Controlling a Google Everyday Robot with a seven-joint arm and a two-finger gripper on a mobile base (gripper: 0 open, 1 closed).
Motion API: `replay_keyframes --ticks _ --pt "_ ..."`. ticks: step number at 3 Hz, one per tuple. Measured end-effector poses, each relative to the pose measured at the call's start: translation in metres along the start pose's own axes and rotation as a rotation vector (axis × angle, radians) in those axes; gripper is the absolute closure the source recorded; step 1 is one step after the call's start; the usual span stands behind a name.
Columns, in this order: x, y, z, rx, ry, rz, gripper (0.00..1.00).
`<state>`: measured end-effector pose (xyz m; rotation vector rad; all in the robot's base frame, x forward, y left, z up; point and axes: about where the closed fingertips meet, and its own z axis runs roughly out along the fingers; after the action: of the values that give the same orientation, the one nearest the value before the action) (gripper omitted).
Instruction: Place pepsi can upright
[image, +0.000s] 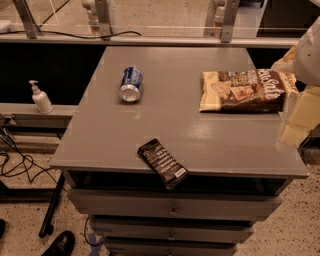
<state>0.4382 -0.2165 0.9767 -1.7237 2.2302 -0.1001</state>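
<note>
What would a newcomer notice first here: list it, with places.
The pepsi can lies on its side at the back left of the grey cabinet top. A large snack bag lies back right, and a black wrapper overhangs the front edge. The gripper hangs at the right edge, beside the bag.

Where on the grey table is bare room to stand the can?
Bare: the middle, between pepsi can, chip bag and black wrapper; also the front-left corner. Crowded: the right edge, where the gripper hangs beside the bag.
</note>
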Motion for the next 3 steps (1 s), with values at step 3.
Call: replay_keyframes --ticks 3 --pt "-0.039 -0.048 0.024 0.072 -0.092 -0.228 0.00"
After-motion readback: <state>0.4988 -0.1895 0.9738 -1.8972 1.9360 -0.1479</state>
